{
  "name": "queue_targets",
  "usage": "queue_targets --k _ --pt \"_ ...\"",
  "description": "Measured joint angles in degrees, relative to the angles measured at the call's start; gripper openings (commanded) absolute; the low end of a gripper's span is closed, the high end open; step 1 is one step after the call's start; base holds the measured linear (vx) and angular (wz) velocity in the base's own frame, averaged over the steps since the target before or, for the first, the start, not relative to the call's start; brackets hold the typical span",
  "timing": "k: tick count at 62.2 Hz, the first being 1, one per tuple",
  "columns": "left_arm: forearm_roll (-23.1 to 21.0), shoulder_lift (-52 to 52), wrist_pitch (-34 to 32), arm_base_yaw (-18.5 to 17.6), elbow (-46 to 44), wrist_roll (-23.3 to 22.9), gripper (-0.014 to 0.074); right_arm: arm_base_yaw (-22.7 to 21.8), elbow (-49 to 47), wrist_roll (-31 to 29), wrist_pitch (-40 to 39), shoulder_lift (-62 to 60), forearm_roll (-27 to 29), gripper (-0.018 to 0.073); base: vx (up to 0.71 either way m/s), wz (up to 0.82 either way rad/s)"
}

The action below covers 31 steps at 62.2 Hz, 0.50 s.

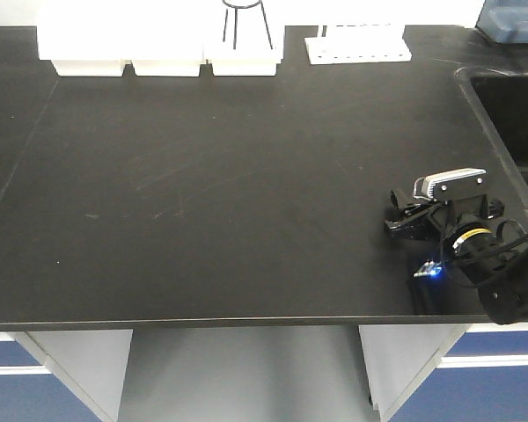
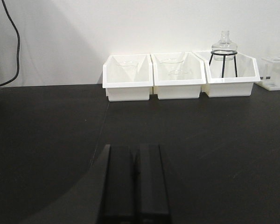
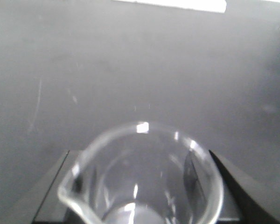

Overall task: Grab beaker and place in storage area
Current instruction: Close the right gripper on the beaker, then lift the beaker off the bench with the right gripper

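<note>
The beaker point(image 3: 140, 172) stands upright between the fingers of the right gripper point(image 3: 144, 193), its spout toward the lower left of the wrist view. This is the black bench point(image 1: 202, 176) with the white trays point(image 2: 177, 77) and sink point(image 1: 510, 97), likely not the storage area. I would lift straight up, keep the glass level and squeeze no harder. The jaws stand beaker-wide and seem to clasp the glass on both sides. Whether its base touches the bench I cannot tell. The left gripper point(image 2: 133, 182) is closed and empty.

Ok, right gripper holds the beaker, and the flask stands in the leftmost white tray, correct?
No: the flask stands in the rightmost white tray, per the left wrist view. The right gripper does hold the beaker.
</note>
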Motion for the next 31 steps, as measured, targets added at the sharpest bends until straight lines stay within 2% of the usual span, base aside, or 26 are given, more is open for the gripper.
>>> queue_targets --k 6,11,27,31 --pt "0.0 0.0 0.0 0.0 0.0 0.0 -0.0006 0.0 0.0 0.0 0.0 0.3 0.0 0.0475 0.0 0.0" --pt "0.0 0.0 0.0 0.0 0.0 0.0 -0.0006 0.0 0.0 0.0 0.0 0.3 0.0 0.0414 0.0 0.0" --pt "0.0 0.0 0.0 0.0 0.0 0.0 -0.0006 0.0 0.0 0.0 0.0 0.3 -0.5 0.0095 0.0 0.0" --pt "0.0 0.0 0.0 0.0 0.0 0.0 -0.0006 0.0 0.1 0.0 0.0 0.3 -0.5 0.0052 0.0 0.0"
